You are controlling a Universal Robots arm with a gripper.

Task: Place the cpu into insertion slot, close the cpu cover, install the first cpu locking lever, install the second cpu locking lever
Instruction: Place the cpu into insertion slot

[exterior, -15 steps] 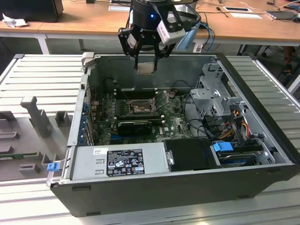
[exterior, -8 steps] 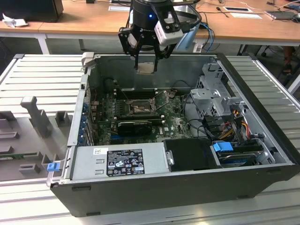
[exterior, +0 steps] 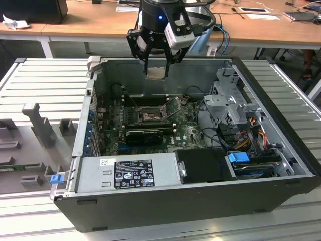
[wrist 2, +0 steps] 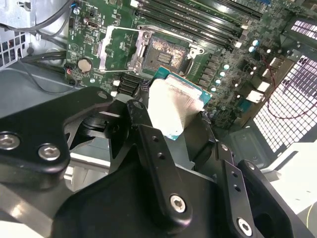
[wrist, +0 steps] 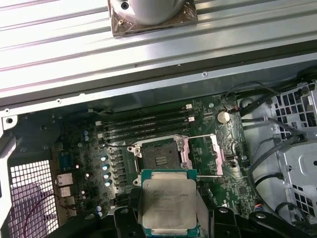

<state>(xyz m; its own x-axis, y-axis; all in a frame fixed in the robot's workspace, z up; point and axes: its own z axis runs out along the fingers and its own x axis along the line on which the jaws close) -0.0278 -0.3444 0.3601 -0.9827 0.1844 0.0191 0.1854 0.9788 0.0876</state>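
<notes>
An open computer case point(exterior: 175, 201) lies on a ribbed metal table point(exterior: 281, 90), with its green board point(exterior: 190, 133) facing up. A black gripper point(exterior: 157, 68) hangs over the far wall of the case. Its fingers are closed on opposite edges of the cpu point(exterior: 156, 73), a small pale square held flat, well above the board.

The slot point(exterior: 150, 114) sits near the middle of the board, nearer than the gripper, so the cpu is not yet over it. In the first wrist view the cover point(wrist: 203, 154) is swung open beside the slot. The slot's dark contact field is bare, with nothing seated in it.

The step in hand appears to be carrying the cpu to the slot. To do it well, the cpu should probably be centred over the slot first, with its edges parallel to the silvery rim and its orientation matched to the slot. The descent should be straight and level, with no sliding across the contacts, since a tilted or dragged chip could bend them. The fingers need to stay clear of the raised cover. They should let go only once the cpu rests flat inside the rim.
</notes>
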